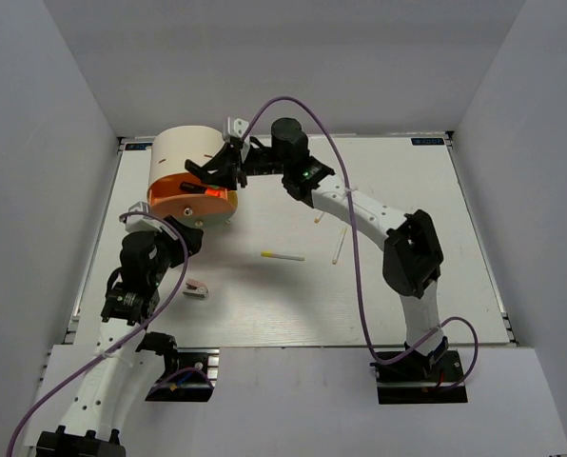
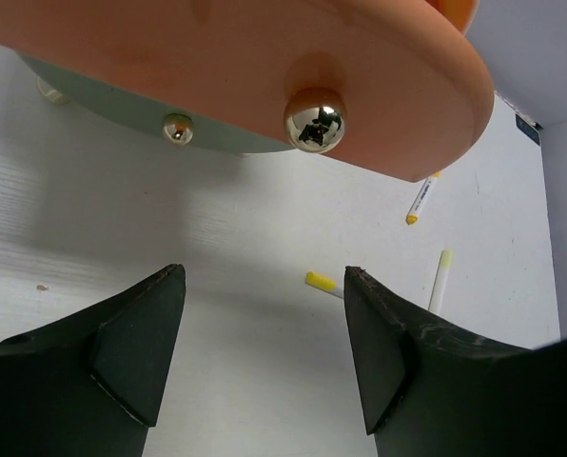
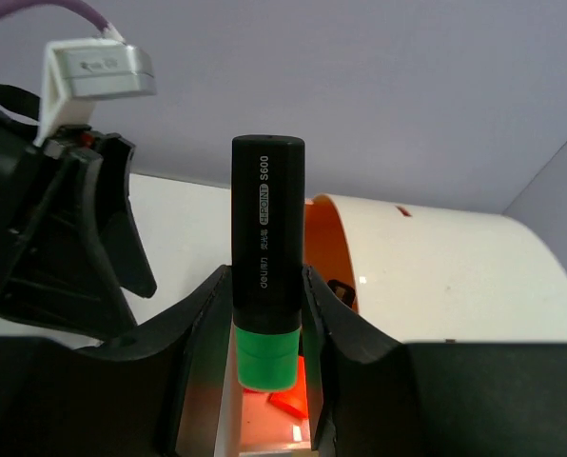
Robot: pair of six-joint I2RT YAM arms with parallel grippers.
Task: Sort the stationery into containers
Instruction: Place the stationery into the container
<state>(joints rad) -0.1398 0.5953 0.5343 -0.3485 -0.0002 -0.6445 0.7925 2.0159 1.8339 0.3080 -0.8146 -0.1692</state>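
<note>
Marker (image 3: 267,219), short and black with a green end, stands upright, clamped between the right gripper's (image 3: 267,286) jaws above the pulled-out orange drawer (image 1: 190,198) of the cream box (image 1: 184,152). It looks light, rigid and smooth-sided, so it may slip if pinched loosely; mid-barrel, above where it is gripped, seems the surest hold. The left gripper (image 2: 264,305) is empty, jaws spread, just in front of the drawer's shiny knob (image 2: 314,120). Thin white-and-yellow pens (image 1: 283,255) lie loose on the table (image 1: 407,286).
</note>
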